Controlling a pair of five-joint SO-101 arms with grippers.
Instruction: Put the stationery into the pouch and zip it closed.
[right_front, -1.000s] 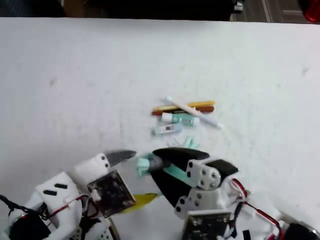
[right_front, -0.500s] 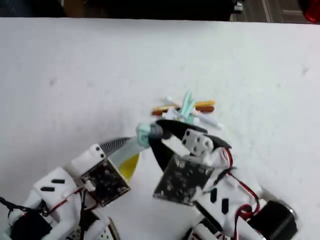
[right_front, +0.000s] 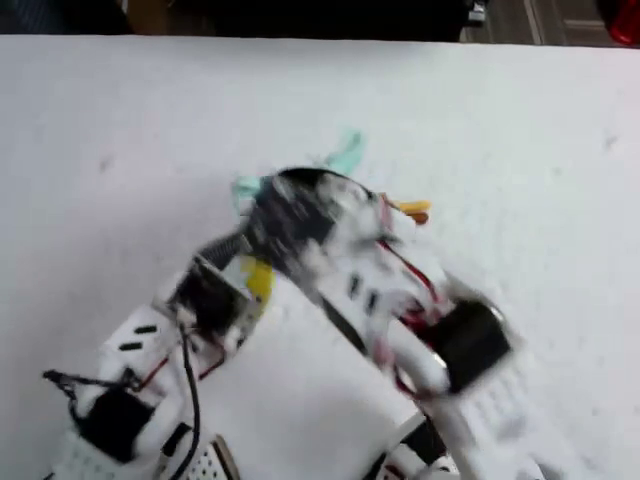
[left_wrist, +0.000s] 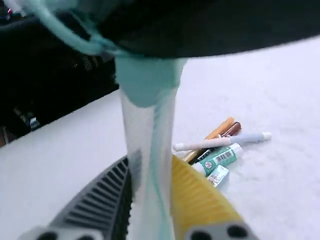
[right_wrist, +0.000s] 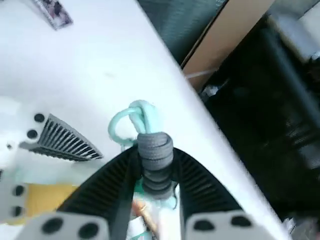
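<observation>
Gripping the clear, teal-edged pouch (left_wrist: 147, 85) between its grey and yellow fingers, the left tool (left_wrist: 150, 172) is closed firmly on it. The right tool (right_wrist: 156, 162) is clamped tight on the grey ribbed zip pull (right_wrist: 156, 142), with a teal cord loop (right_wrist: 132, 117) poking out past its tips, so the pouch hangs stretched between the two. Beyond the left tool's tips the stationery (left_wrist: 217, 150), pens, a marker and small tubes, lies heaped on the tabletop (left_wrist: 285, 95), none of it in the pouch. Looks like the unzipping step to me. Next, the pull needs drawing along the zip away from the left tool, with the left grip firm, until the mouth gapes.
</observation>
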